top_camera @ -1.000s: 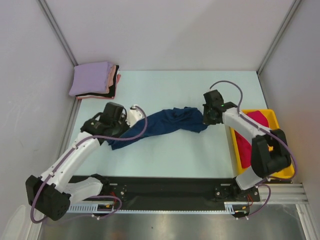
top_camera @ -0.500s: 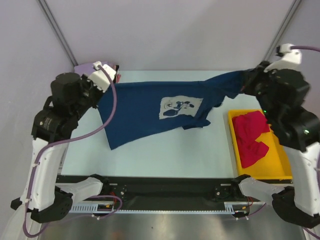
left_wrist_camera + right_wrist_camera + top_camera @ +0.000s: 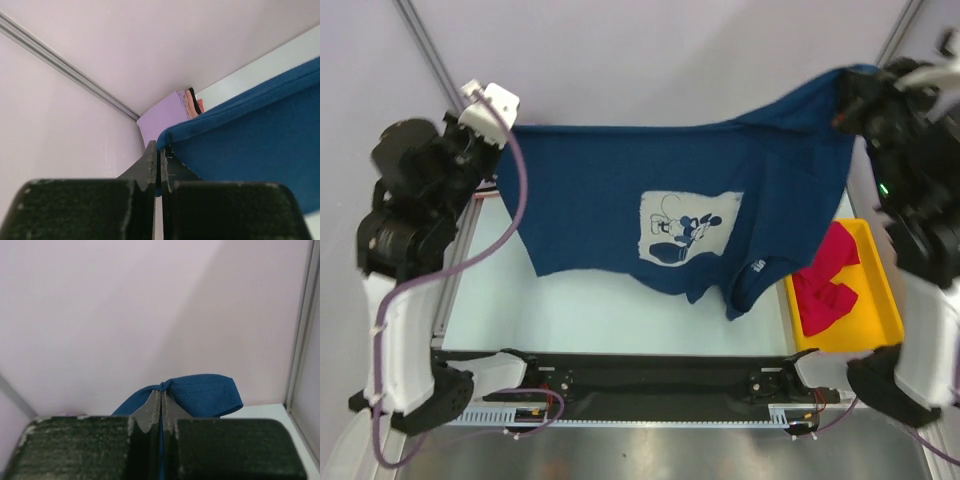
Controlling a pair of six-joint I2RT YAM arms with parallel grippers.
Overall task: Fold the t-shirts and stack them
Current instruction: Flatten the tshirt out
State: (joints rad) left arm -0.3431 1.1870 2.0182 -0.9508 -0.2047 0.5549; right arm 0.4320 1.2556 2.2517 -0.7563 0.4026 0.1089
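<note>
The navy blue t-shirt (image 3: pixel 660 190) with a white cartoon-mouse print hangs spread in the air between both raised arms. My left gripper (image 3: pixel 503 132) is shut on its left top corner, seen in the left wrist view (image 3: pixel 160 150). My right gripper (image 3: pixel 845 95) is shut on its right top corner, seen in the right wrist view (image 3: pixel 162 394), where a hem loop (image 3: pixel 205 395) bulges out. A crimson t-shirt (image 3: pixel 825 280) lies in the yellow tray (image 3: pixel 875 330). The folded stack with the lavender shirt on top (image 3: pixel 162 117) shows clearly only in the left wrist view, at the back left corner.
Pale walls with metal corner posts (image 3: pixel 430 60) close in the table (image 3: pixel 600 310) at the back and sides. A black rail (image 3: pixel 650 375) runs along the near edge between the arm bases.
Both arms have lifted the navy shirt from a bunched heap on the table and pulled it apart, up and outward, so it now hangs spread with the print showing.
</note>
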